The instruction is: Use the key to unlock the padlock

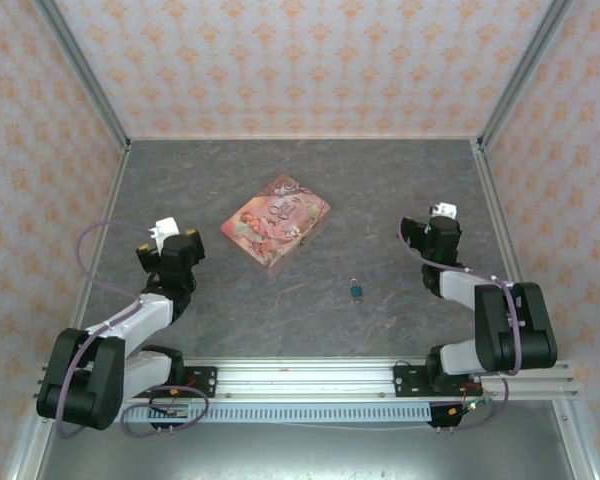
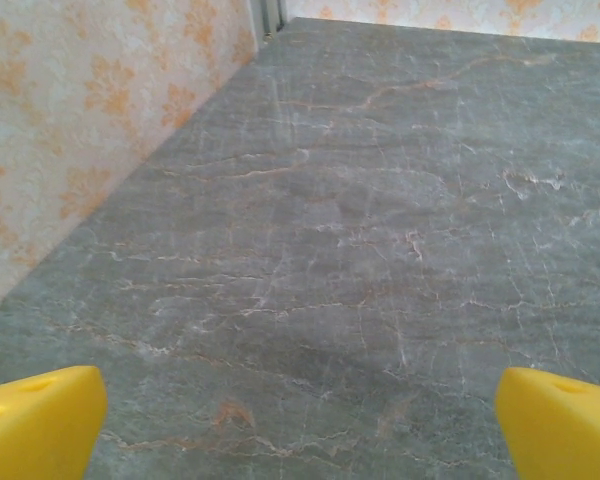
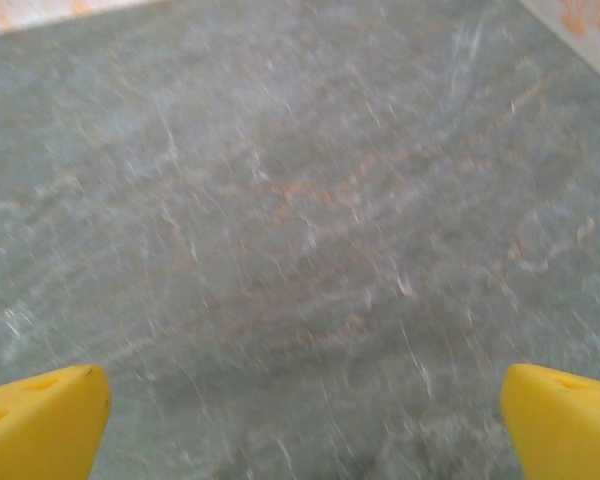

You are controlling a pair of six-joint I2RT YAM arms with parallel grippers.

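Jaws spread wide on both arms, nothing held.
My left gripper [image 2: 300, 430] and right gripper [image 3: 305, 425] hover over bare table [image 1: 400, 180], both moving, one at either side. The padlock [image 1: 356, 289] lies between them, nearer my right arm; I cannot make out the key. The 1 floral tin [image 1: 276, 222] is shut, contents hidden.
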